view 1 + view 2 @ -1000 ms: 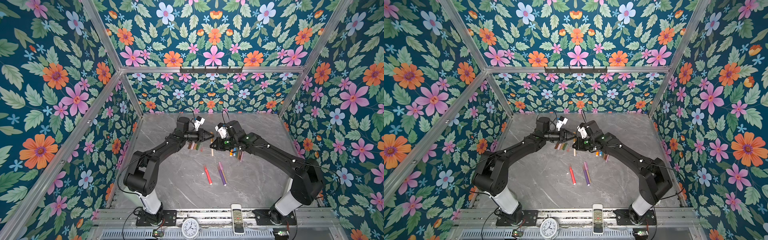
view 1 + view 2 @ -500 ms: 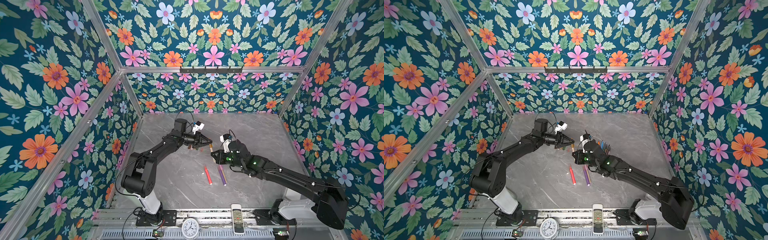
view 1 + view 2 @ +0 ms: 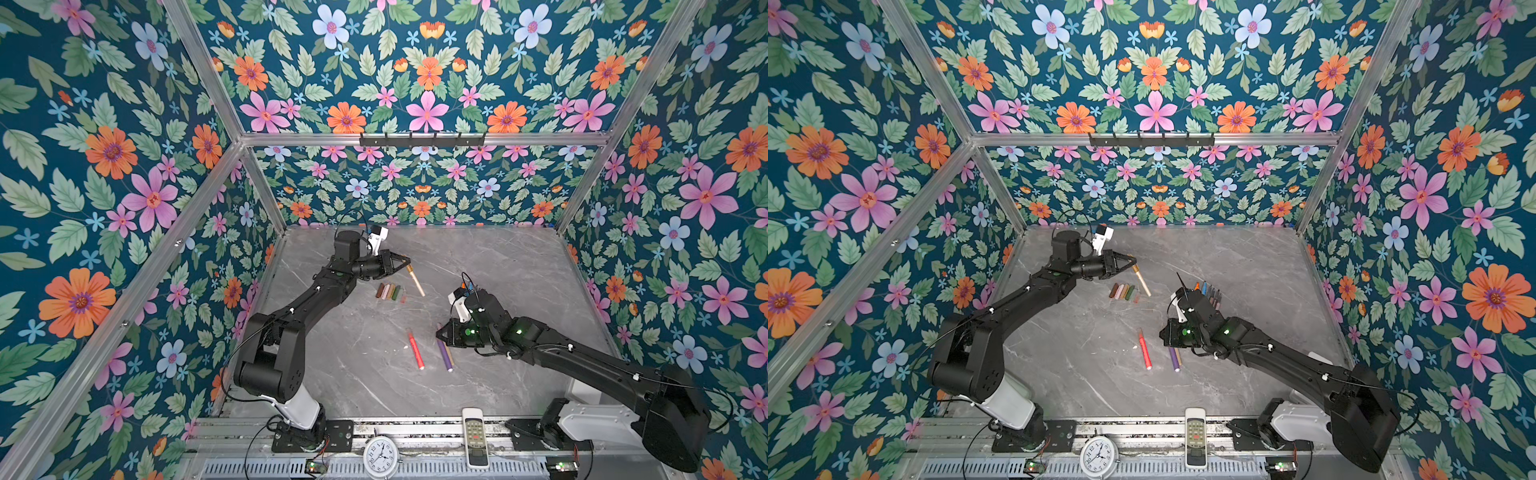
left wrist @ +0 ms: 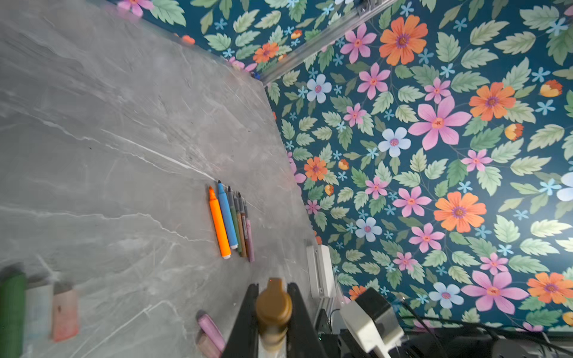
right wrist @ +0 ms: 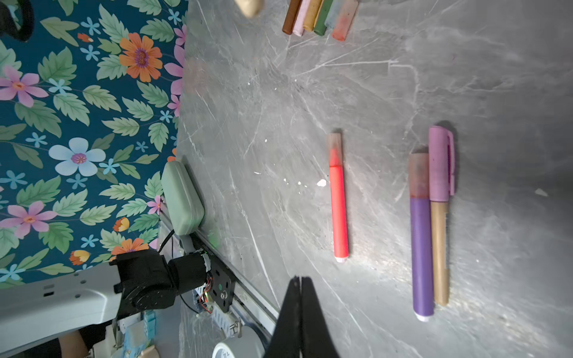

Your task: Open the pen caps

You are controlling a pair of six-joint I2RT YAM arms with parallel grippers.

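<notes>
While the left end effector [image 3: 405, 263] is clamped on the golden-brown cap [image 4: 274, 305] of a cream pen [image 3: 417, 286], it hangs just beyond the right end of the row of loose caps [image 3: 390, 291]. These caps lie side by side, touching, on the grey marbled worktop [image 3: 353, 374]. The cream pen slants down from the grip and ends just beside that row's right end. Whether its lower end touches the worktop cannot be told.

Well apart from the row, on its side toward the arm bases, lies a red pen [image 3: 415, 350] with its translucent cap on. Farther right of it, a purple pen [image 3: 444, 353] and a tan pen [image 5: 439, 248] with a pink cap lie parallel and touching.

The right end effector [image 5: 300, 283] has its fingers pressed together with nothing between them. In both top views it hovers near the capped end of the purple pen, the end that points toward the row of caps.

To the right of that row and apart from it, uncapped pens [image 4: 231, 221] lie in a row of their own, with orange at one edge and blue next to it.
</notes>
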